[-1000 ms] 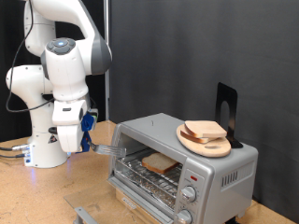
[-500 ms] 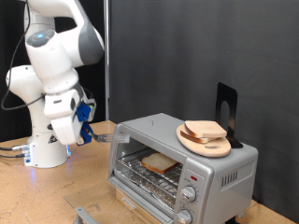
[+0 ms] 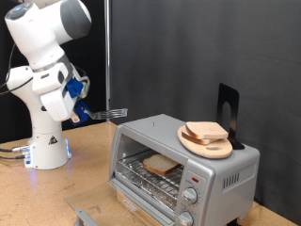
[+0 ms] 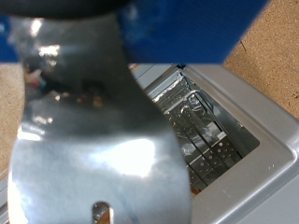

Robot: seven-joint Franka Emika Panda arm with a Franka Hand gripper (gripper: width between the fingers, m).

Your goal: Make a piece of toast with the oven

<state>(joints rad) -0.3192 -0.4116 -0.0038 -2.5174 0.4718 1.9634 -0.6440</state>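
Exterior view: the claw (image 3: 77, 112) hangs at frame left, just left of the upper left corner of the oven (image 3: 183, 162) on the worktop (image 3: 56, 198); whether it is clenched I cannot tell. The piece of toast (image 3: 162, 165) lies on the rack inside the oven. More bread sits on a plate (image 3: 199, 143) on top.

Wrist view: a shiny metal spatula (image 4: 89, 140) fills the frame, the oven (image 4: 238, 121) beyond it.

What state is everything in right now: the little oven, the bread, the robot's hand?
oven: door looks open, wire rack visible inside.
piece of toast: lying flat on the rack inside the oven.
bread slices: stacked on a wooden plate on top of the oven.
gripper: raised at the exterior view's left of the oven, holding a metal spatula.
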